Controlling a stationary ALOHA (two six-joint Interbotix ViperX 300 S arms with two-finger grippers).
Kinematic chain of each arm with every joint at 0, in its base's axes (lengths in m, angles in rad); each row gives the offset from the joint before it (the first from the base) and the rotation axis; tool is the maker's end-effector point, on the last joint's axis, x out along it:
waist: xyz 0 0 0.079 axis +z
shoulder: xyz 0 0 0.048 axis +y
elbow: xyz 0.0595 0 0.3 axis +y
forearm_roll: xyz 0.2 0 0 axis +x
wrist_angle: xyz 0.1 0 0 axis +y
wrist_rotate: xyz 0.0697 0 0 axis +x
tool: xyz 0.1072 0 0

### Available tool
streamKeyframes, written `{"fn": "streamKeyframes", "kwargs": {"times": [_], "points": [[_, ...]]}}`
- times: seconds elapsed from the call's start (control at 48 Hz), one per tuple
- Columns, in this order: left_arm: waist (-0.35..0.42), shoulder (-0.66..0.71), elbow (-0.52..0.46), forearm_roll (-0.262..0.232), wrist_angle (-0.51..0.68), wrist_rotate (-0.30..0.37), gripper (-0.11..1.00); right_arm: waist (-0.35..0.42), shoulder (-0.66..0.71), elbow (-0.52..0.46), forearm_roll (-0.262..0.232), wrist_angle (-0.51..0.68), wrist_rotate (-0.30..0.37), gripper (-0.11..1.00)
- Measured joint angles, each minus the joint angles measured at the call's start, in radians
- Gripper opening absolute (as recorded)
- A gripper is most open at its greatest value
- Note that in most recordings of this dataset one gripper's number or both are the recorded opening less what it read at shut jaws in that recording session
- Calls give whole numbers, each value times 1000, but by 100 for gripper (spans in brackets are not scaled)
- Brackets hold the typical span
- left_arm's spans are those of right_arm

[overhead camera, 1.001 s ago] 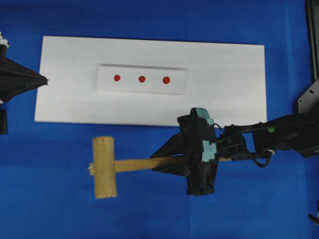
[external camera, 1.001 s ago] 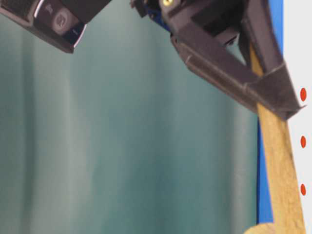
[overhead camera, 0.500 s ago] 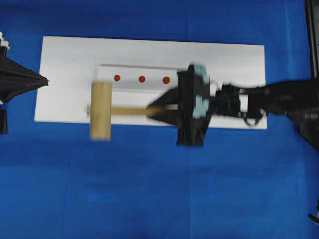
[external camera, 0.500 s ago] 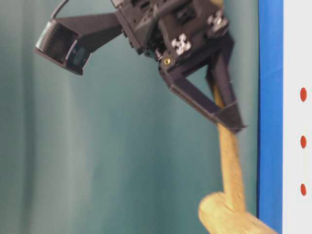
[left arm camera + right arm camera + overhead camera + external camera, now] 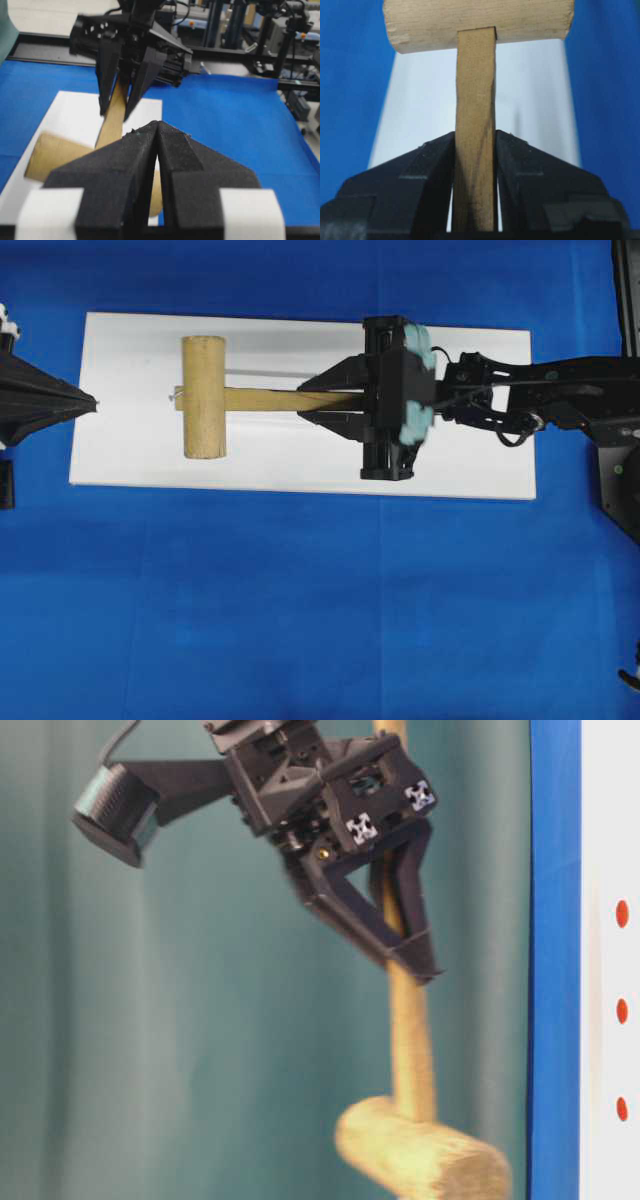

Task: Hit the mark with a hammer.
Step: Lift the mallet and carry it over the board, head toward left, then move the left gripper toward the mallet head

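Overhead exterior view: the right hand (image 5: 335, 400) is clamped on the handle of the hammer (image 5: 204, 397), gripping near mid-handle so that the thick head projects well beyond the fingers toward the left edge of the white board (image 5: 480, 455). The handle runs parallel to the board's long edges, and the head lies crosswise above the board's left half, hiding whatever is beneath it from this camera. In the table-level view the hammer hangs clear of the board, the head well apart from the surface, and three red marks (image 5: 622, 1011) show in a row along the board; which one lies under the head cannot be told. The raised, end-heavy hold appears chosen to give swing room for a downward stroke. In the right wrist view the two black fingers (image 5: 432, 165) press the flat sides of the squared handle, which should resist twisting. The left hand (image 5: 158, 150), its fingers together and empty, rests just off the board's left edge, pointing at it, near the head's end of travel. The blue worktop (image 5: 300, 610) lies bare toward its near edge, leaving open room on that side.
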Motion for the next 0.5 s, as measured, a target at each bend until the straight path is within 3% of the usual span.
{"fn": "streamKeyframes", "kwargs": {"times": [0.146, 0.354, 0.5], "points": [[0, 0, 0, -2, 0, -40, 0, -25, -5, 3, -26, -69, -161, 10], [6, -2, 0, -3, 0, -66, 0, -35, -5, 6, -26, -193, -485, 10], [6, -5, 0, -3, -2, -77, 0, -23, -5, 8, -25, -249, -634, 10]]}}
